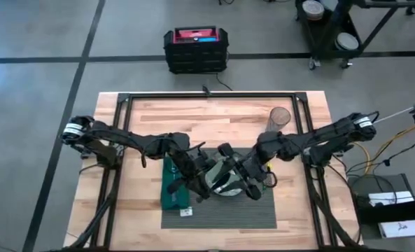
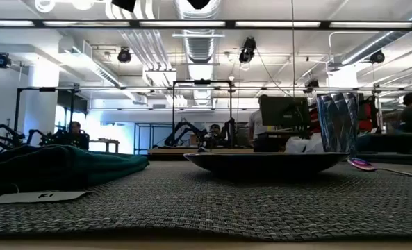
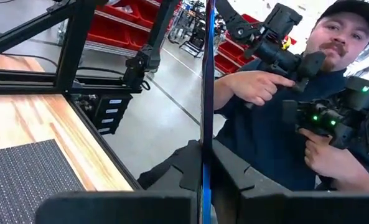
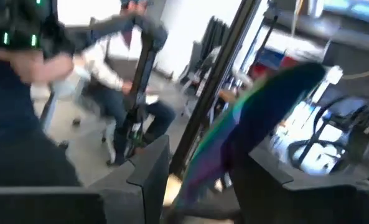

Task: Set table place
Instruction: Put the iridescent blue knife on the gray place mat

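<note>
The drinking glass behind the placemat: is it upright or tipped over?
Upright. The glass stands vertically in the low view; the high view shows its round mouth from above.

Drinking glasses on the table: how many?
1. The clear faceted drinking glass stands on the light-wood table beyond the dark grey ribbed placemat, right side; arms could hide others.

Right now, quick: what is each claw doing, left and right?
Left claw: shut on a thin blue iridescent metal utensil, seen edge-on.
Right claw: open around a rainbow iridescent metal utensil.
</note>
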`<state>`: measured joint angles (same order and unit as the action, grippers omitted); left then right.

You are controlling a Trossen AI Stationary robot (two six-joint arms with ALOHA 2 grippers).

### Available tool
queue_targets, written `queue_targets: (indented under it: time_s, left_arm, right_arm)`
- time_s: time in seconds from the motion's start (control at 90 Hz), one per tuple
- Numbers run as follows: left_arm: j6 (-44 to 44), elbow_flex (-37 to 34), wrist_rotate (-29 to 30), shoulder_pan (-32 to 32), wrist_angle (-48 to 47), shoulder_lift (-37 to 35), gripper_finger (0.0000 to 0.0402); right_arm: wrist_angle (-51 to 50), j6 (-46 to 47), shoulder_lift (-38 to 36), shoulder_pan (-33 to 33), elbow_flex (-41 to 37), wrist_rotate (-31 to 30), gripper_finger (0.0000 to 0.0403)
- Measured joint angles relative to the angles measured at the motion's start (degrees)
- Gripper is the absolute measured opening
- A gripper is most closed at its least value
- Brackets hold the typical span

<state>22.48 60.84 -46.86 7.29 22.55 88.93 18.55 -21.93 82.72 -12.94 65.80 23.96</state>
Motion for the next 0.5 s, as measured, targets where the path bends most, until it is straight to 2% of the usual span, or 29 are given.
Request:
queue_targets:
  time_s: [0.433, 0.5]
  left_arm:
    - [0.6, 0.0, -1.0, 0.0, 0.0, 0.0, 0.0]
    - [0.5, 0.0, -1.1, -0.1, 0.0, 0.0, 0.0]
  right_arm:
    - [-1.0, -1.5, -0.5, 0.3, 0.3, 1.0, 0.0061]
    - [-1.2, -1.7, -0.5, 0.3, 0.3, 1.1, 0.0059]
